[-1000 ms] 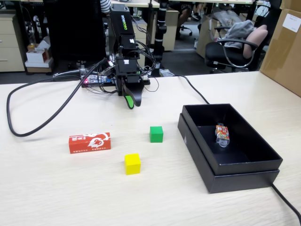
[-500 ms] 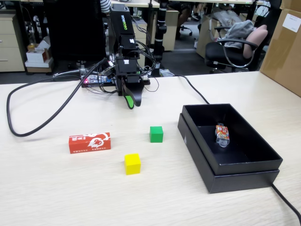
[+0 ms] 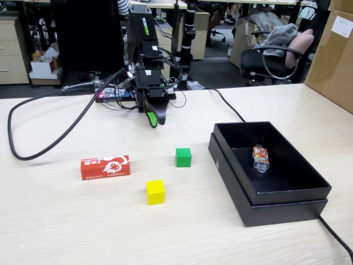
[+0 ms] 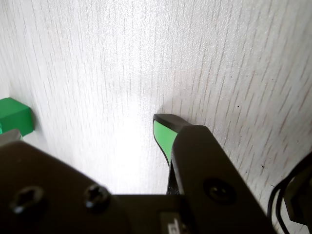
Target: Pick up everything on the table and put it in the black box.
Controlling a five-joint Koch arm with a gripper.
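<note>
- Your gripper (image 3: pixel 153 120) is hanging in the upper middle of the fixed view, tip pointing down at the table (image 3: pixel 66 221), and it is carrying nothing
- Its jaws are looking spread open in the fixed view; in the wrist view only one green-lined tip is showing, so I cannot tell for sure if it is spread or not
- The green cube (image 3: pixel 183 157) is lying nearest, below and a little right of the gripper in the frame; in the wrist view it is peeking in at the left edge (image 4: pixel 14 116)
- The yellow cube (image 3: pixel 155 191) is sitting further down, almost straight below the gripper
- The red carton (image 3: pixel 105 167) is lying to the lower left, its long axis running left to right across the frame
- The black box (image 3: pixel 292 205) is waiting at the right, well apart from all three, and already holding a small wrapped packet (image 3: pixel 261 157)
- The wrist camera is cutting off most of the green cube and is overexposed in the middle
</note>
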